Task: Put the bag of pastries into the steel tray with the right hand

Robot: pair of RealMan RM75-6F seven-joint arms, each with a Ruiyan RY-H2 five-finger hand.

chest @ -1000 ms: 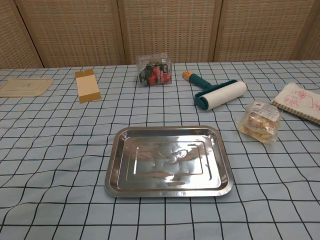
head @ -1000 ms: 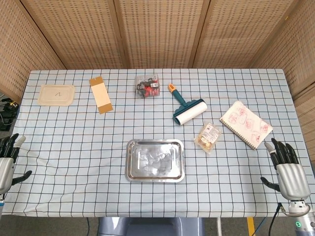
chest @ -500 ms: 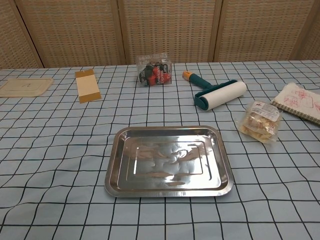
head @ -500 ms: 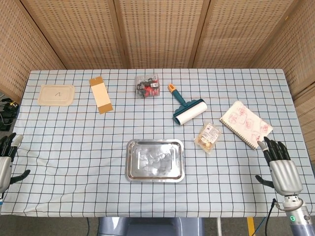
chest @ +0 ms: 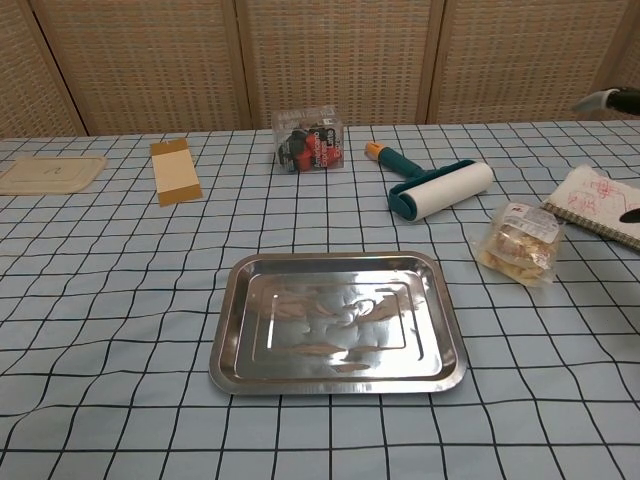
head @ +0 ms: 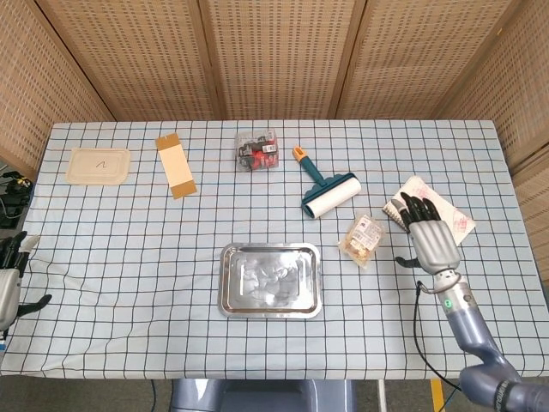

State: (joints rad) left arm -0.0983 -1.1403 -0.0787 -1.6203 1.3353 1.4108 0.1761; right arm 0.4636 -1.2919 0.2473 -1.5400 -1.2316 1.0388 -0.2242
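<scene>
My right hand point(head: 430, 235) has come in from the near right edge of the desk point(head: 129, 292) and now hangs over the notebook point(head: 455, 219), just to the right of the pastry bag point(head: 362, 239). A second ago it was by the desk corner; half a second ago it had only begun to move inward. Its fingers are spread and it holds nothing. In the chest view only a finger and the thumb's tip show at the right border.

The bag has not moved. It lies on the checked cloth between the lint roller point(head: 329, 190) and the notebook, clear of both, and well to the right of the tray point(head: 269, 280), which is bare inside.

So the reach is under way but no grasp has begun. I judge the next move is a short shift left and down to close round the bag, then a carry leftward to the tray. The wrapper looks soft and crinkly, so it may slip or crush.

My left hand point(head: 9, 275) hovers at the left edge, fingers loosely apart, holding nothing.
</scene>
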